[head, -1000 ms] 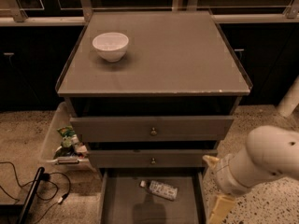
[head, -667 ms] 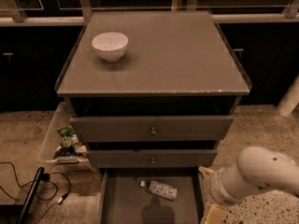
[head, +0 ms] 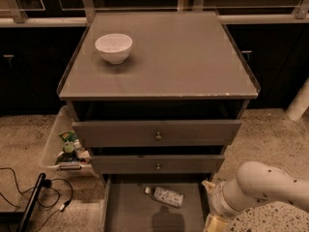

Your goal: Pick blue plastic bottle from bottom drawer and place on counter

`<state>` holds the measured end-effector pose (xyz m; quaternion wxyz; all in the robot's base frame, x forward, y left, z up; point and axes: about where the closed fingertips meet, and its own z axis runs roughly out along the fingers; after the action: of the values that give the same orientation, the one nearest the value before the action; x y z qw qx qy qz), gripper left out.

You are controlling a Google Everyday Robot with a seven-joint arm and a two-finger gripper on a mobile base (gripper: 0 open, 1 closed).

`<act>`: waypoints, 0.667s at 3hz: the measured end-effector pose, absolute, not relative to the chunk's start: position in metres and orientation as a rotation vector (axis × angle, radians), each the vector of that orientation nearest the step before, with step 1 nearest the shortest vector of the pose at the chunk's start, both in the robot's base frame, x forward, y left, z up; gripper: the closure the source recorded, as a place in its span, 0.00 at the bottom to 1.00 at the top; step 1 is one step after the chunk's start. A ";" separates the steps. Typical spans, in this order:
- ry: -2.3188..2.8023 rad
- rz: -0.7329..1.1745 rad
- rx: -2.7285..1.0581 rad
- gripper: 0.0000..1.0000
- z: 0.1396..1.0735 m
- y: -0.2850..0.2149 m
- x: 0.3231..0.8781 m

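The blue plastic bottle (head: 165, 196) lies on its side on the floor of the open bottom drawer (head: 130, 211), white cap to the left, near the drawer's back. The counter (head: 183, 57) is the grey cabinet top above. My white arm (head: 260, 187) reaches in from the lower right. Its wrist and the top of the gripper (head: 215, 222) sit at the frame's bottom edge, just right of the drawer's right wall and right of the bottle. The nearer finger is cut off by the frame edge.
A white bowl (head: 114, 48) stands on the counter's back left. Two upper drawers with brass knobs (head: 158, 136) sit above the bottom drawer. A clear bin of packets (head: 67, 149) and black cables (head: 29, 197) lie on the floor to the left.
My arm has dropped lower; the wrist now sits lower beside the drawer's right wall. The bottle has not moved.
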<state>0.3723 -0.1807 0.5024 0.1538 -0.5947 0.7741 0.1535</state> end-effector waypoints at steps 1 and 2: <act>2.213 0.477 -1.696 0.00 0.473 -0.173 0.377; 2.158 0.491 -1.662 0.00 0.413 -0.165 0.403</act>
<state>0.4032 -0.1651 0.4134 0.1858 -0.5899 0.7662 0.1744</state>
